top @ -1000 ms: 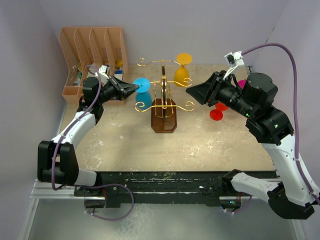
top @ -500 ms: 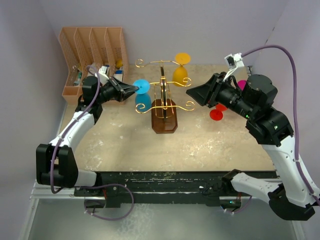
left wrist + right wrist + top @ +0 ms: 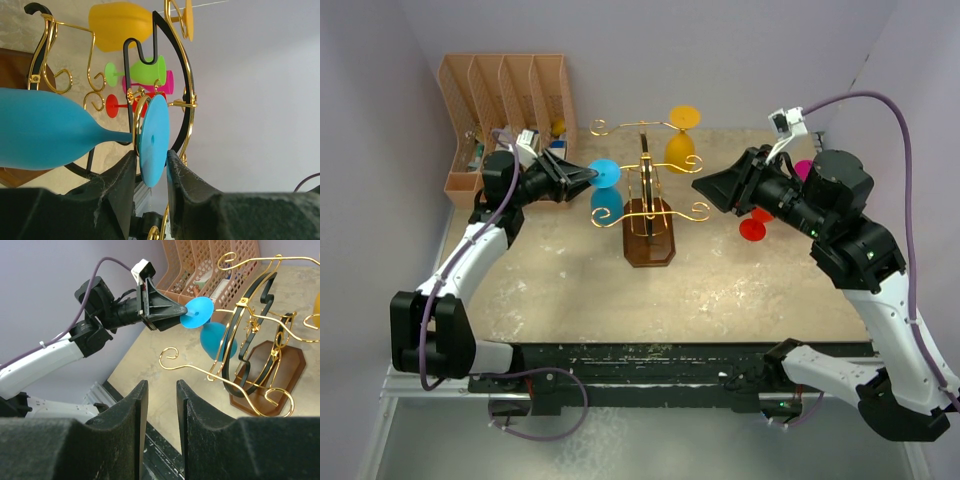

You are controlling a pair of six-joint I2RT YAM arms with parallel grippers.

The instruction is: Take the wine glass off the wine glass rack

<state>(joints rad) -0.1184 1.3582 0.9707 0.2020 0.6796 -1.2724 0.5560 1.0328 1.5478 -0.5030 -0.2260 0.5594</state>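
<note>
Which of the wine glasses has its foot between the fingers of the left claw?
The blue wine glass: its foot sits inside the left claw. The yellow glass hangs on the rack's other side.

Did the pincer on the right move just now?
No. The right pincer is in the same spot as before, just right of the wine glass rack and about level with its middle gold arm.

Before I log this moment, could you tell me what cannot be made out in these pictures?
Left wrist: whether the left tool presses the blue glass's foot.
Right wrist: yellow glass, cut by the edge.
Top external: pink glass, behind the right arm; organiser contents, too small.
</note>
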